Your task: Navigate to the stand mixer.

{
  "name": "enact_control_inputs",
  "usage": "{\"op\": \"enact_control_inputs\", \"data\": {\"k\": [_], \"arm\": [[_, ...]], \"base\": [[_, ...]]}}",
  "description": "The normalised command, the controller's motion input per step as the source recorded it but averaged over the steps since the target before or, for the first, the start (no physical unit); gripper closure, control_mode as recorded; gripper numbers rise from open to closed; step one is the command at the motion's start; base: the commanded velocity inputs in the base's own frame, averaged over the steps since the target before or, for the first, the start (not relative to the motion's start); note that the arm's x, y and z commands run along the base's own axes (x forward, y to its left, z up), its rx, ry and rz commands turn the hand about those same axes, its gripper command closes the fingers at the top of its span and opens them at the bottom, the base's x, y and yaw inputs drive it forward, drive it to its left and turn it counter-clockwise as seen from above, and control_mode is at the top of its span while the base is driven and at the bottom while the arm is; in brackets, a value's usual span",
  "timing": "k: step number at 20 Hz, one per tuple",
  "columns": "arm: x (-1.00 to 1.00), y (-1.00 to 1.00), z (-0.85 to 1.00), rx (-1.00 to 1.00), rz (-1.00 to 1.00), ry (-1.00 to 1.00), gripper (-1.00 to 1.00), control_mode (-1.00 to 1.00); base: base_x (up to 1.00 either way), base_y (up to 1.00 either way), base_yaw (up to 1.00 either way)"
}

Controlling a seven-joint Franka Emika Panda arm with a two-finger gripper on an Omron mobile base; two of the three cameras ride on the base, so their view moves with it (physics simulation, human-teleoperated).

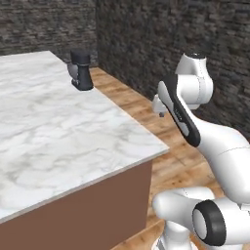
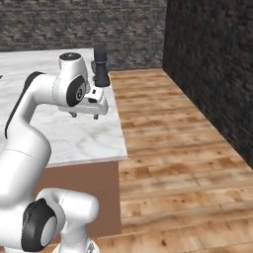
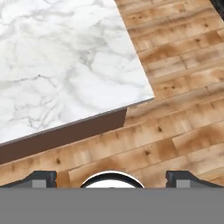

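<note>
Mixer (image 1: pixel 81 70) sits upper left of the left base view, at the far edge of the marble worktop (image 1: pixel 58 132) near the stone wall (image 1: pixel 161 44); in the right base view it's upper centre, just past the arm's wrist. Base is parked off the worktop's near corner, so the mixer is well apart and driving remains, I judge. Tool (image 2: pixel 84 115) hangs folded over the floor short of the worktop, carrying nothing, tips spread wide in the hand view. Mixer is small and dark: bowl and head hard to make out, and the arm partly blocks it in the right view.
</note>
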Motion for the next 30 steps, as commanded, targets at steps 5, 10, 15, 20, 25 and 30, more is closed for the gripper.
{"op": "enact_control_inputs", "data": {"k": [5,10,15,20,25,30], "arm": [[0.0,0.0,0.0,0.0,0.0,0.0,-1.0,1.0],[0.0,0.0,0.0,0.0,0.0,0.0,-1.0,1.0],[0.0,0.0,0.0,0.0,0.0,0.0,-1.0,1.0],[0.0,0.0,0.0,0.0,0.0,0.0,-1.0,1.0],[0.0,0.0,0.0,0.0,0.0,0.0,-1.0,1.0],[0.0,0.0,0.0,0.0,0.0,0.0,-1.0,1.0]], "base": [[0.73,-1.0,0.3],[0.78,-1.0,0.34],[0.78,-0.89,0.41],[0.76,-0.8,0.47],[0.74,-0.79,0.48],[0.72,-0.79,0.49]]}}
